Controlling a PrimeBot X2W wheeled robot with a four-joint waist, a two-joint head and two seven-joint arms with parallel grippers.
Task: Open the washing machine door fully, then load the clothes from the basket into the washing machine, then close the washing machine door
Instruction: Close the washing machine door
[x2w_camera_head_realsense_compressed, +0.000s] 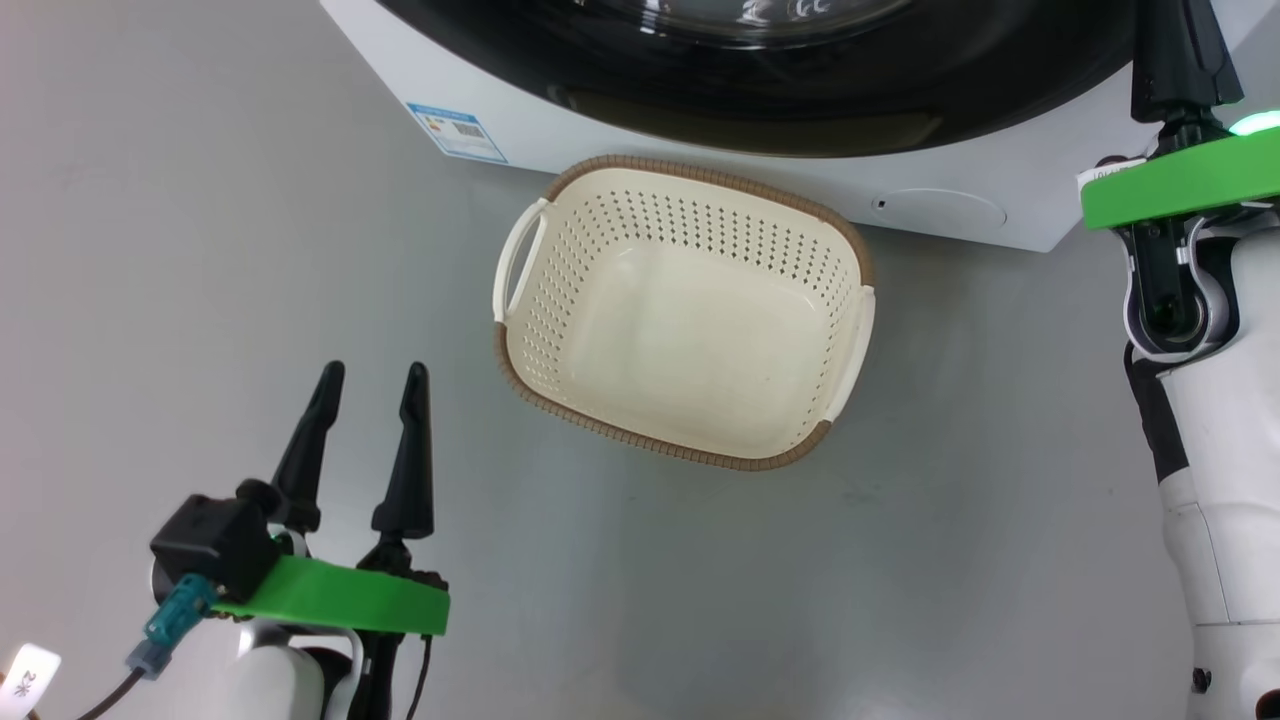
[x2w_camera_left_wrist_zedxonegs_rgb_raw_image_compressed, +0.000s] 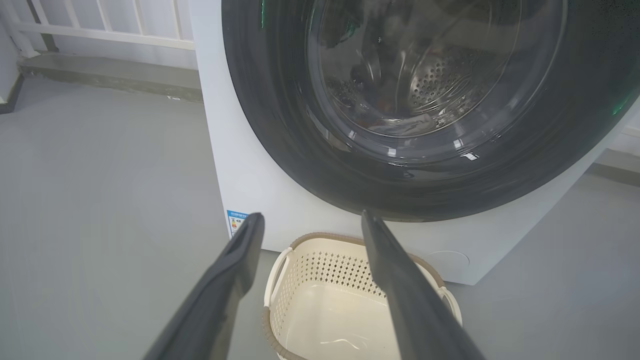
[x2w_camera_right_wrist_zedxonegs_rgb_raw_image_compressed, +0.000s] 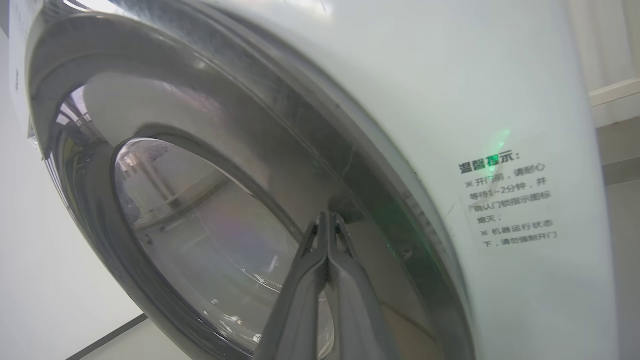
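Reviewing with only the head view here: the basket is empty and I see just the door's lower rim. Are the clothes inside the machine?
Observer: Left wrist view shows pale and orange clothes lying in the drum, behind the glass of the washing machine door.
Reviewer: And on the right?
Observer: Right wrist view: the right pincer is shut, tips at the door's outer rim.
Reviewer: Is the door closed?
Observer: It looks flush with the front of the washing machine.

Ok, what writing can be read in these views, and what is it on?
"温馨提示:" heads a notice on the washing machine, on its white panel.
"开门前,请耐心等待1~2分钟,并确认门锁指示图标熄灭;" follows below.
"机器运行状态下,请勿强制开门" comes last.
Blue label on the machine: too small to read.
White tag, head view's lower left: blurred.
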